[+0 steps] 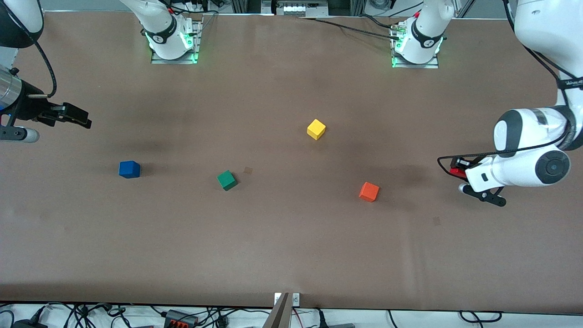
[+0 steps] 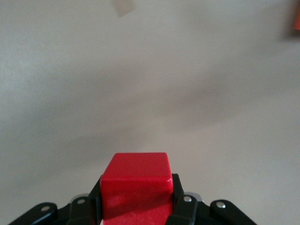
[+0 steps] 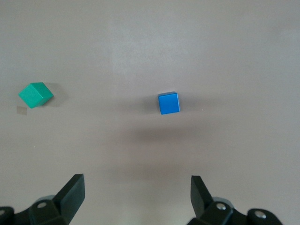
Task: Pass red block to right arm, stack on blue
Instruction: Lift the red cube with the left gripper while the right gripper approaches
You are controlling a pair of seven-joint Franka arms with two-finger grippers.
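Orange cube sits nearest; left gripper clamps glossy red block; right gripper gapes wide.

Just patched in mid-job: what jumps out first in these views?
The red block is clamped in the left gripper, up over the left arm's end of the table. The right gripper hangs open above the blue block. Green, orange and yellow cubes lie between.

Brown table fills the view, evenly lit; tangled cables trail along a pale floor strip below.
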